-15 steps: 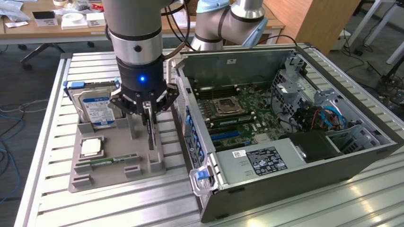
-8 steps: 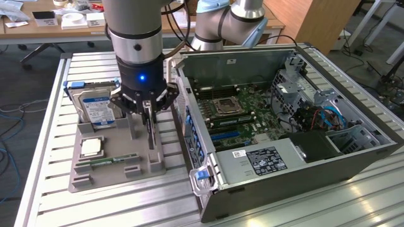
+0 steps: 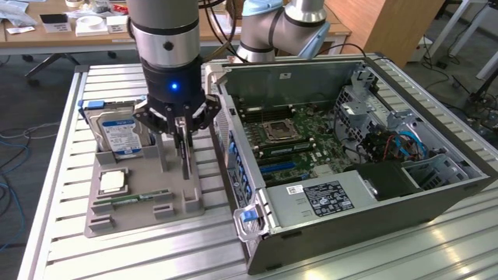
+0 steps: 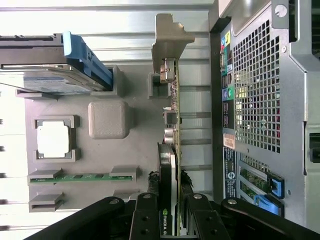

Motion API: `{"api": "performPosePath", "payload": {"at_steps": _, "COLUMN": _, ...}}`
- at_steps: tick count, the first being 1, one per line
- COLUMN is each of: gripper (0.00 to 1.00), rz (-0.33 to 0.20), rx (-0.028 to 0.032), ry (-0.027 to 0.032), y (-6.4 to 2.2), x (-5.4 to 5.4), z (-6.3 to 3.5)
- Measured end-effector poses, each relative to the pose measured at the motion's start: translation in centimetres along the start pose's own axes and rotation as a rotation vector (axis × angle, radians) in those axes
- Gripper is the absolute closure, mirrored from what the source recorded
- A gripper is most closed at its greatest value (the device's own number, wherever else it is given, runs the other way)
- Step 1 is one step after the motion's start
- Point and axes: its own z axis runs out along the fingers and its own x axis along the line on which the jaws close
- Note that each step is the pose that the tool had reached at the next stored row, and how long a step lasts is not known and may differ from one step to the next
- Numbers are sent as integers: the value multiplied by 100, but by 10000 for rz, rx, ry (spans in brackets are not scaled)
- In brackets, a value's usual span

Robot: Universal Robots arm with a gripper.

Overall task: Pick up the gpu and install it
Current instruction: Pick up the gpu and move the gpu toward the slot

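Gripper (image 3: 183, 137), exterior view: pinching gpu (image 3: 186, 160), which is held upright on edge above grey tray (image 3: 136, 224). Tray holds hard drive (image 3: 118, 133), CPU (image 3: 113, 182) and RAM stick (image 3: 130, 199). Wrist view: fingers (image 4: 150, 210) press both gpu faces, with computer case (image 4: 260, 90) just beside.

Lab: robot arm (image 3: 167, 35), opened computer (image 3: 350, 230), cluttered desk (image 3: 62, 38).

Hidden and cropped parts.
Clamped end of the gpu (image 4: 173, 125) hidden within the gripper (image 4: 171, 200); hard drive (image 4: 45, 75) cropped at frame edge.
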Motion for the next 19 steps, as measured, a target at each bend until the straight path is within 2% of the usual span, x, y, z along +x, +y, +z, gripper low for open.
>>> {"api": "performPosePath", "payload": {"at_steps": 4, "gripper": 73, "rz": 0, "rx": 0, "ry": -1, "y": 4, "x": -3, "z": -104}}
{"api": "performPosePath", "payload": {"at_steps": 19, "gripper": 73, "rz": 0, "rx": 1, "ry": 0, "y": 8, "x": -7, "z": -178}}
